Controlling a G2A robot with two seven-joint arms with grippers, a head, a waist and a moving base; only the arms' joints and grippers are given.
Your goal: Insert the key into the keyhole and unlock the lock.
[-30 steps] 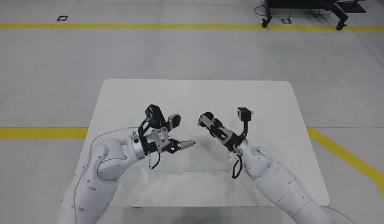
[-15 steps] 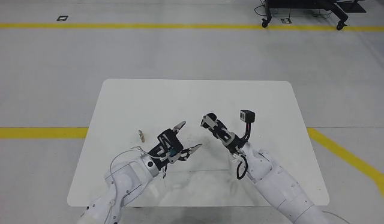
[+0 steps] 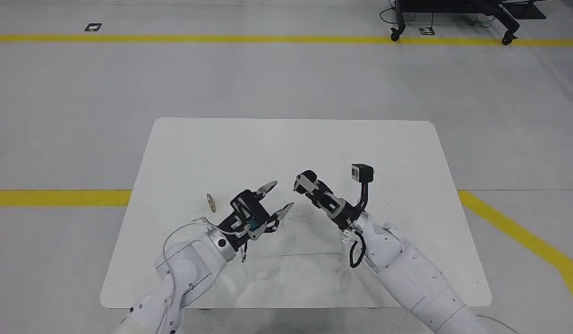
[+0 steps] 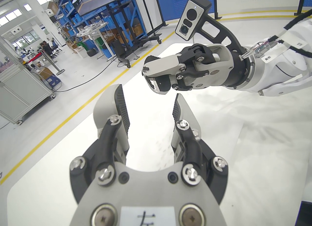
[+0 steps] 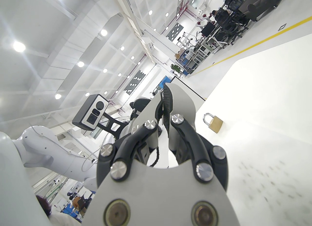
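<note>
My left jaws hang spread and empty near the brass padlock on the worktop, my right jaws clamped together farther off, so bringing the left jaws to the right ones, I judge, comes first.

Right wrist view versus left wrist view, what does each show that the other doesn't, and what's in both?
Right wrist view: the brass padlock lying on the table, nothing gripping it. Left wrist view: the left pincer, open and empty, pointing at the tips of the right pincer. Both: the white table and the right pincer, shut.
</note>
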